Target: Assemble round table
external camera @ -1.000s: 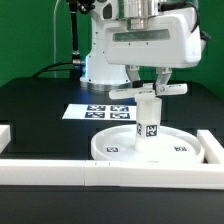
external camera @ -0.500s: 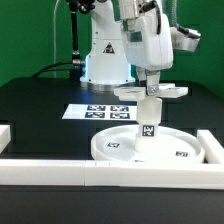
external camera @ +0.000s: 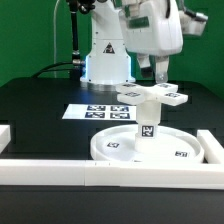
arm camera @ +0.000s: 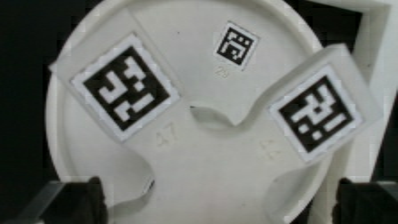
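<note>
The round disc [external camera: 105,150] lies flat on the table near the front. The short cylinder leg [external camera: 147,125] stands upright at its centre. The cross-shaped base [external camera: 175,97] sits on top of the leg. My gripper [external camera: 152,86] is above the base with its fingers open. In the wrist view the base [arm camera: 231,160] fills the space between the two dark fingers [arm camera: 80,205], the disc [arm camera: 178,25] lies behind it, and my gripper [arm camera: 222,208] is at the picture's edge.
The marker board [external camera: 100,111] lies flat behind the disc. A long white border rail [external camera: 60,170] runs along the front, with another piece at the exterior view's right [external camera: 212,145]. The robot's pedestal [external camera: 105,60] stands at the back.
The hand has turned about its vertical axis, and the base has turned with it on top of the leg. The disc and the leg have turned a little too.
</note>
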Available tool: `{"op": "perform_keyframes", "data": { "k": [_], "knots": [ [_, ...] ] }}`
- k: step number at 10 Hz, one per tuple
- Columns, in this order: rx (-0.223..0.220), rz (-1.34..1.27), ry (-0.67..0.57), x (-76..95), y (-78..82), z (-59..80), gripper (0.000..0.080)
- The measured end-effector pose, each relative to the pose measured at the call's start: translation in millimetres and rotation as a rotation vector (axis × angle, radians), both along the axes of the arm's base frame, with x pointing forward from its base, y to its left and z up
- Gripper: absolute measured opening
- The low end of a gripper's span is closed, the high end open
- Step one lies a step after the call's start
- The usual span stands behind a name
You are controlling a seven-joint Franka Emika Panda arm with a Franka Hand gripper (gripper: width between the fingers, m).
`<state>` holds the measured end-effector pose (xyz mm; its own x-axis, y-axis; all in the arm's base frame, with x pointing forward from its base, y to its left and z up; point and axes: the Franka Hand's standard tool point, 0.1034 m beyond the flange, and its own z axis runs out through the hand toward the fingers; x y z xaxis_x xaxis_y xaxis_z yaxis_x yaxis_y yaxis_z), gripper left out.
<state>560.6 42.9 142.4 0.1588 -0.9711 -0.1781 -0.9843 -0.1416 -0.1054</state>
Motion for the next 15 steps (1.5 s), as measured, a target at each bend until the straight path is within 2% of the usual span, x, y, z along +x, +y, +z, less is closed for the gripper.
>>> {"op": "perform_keyframes", "data": {
  "k": [2,3,4,6,11,15],
  "knots": [
    [-0.007,0.029,-0.002,-0.8,0.3,-5.3,0.0649],
    [-0.024,0.089,-0.003,-2.3,4.4,-8.2,0.0649],
    [-0.053,0.263,-0.025,-3.1,7.0,-9.9,0.0649],
    [-0.063,0.566,-0.054,-5.2,8.0,-14.2,0.0649],
    [-0.073,0.894,-0.103,-7.2,7.6,-17.3,0.0649],
    [-0.132,1.435,-0.165,-4.6,5.5,-15.3,0.0649]
  ]
}}
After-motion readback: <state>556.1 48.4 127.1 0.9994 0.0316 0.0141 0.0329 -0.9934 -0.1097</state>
